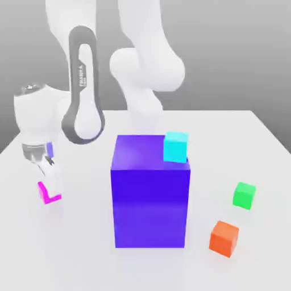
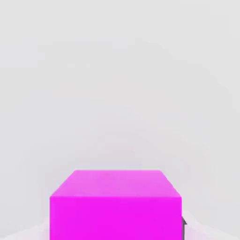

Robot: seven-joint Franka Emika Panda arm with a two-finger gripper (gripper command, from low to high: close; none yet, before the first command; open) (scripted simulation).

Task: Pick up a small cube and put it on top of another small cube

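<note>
Dark grey vertical lettering on the white panel inside the grey band of the robot arm (image 1: 83, 85), apparently the maker's name "FRANKA" with a smaller line beside it, small line not legible, no other text, numbers or signs readable on any cube or surface

- The magenta cube (image 2: 115, 206) looks like flat, matt plastic, evenly coloured, with no texture or shine.
- The big purple-blue block (image 1: 150, 196) has a smooth, faintly glossy face with a soft lighter sheen down the front.
- The cyan cube (image 1: 175, 146), green cube (image 1: 244, 195) and orange cube (image 1: 224, 238) are smooth and matt, plain in colour.
- The surface (image 1: 85, 250) is a smooth, pale, matt white with no grain.
- The arm (image 1: 145, 62) has smooth white shells like satin moulded plastic, with a dark grey matt band.
- The gripper (image 1: 46, 177) has smooth white fingers under a greyer, metal-looking wrist part.
</note>
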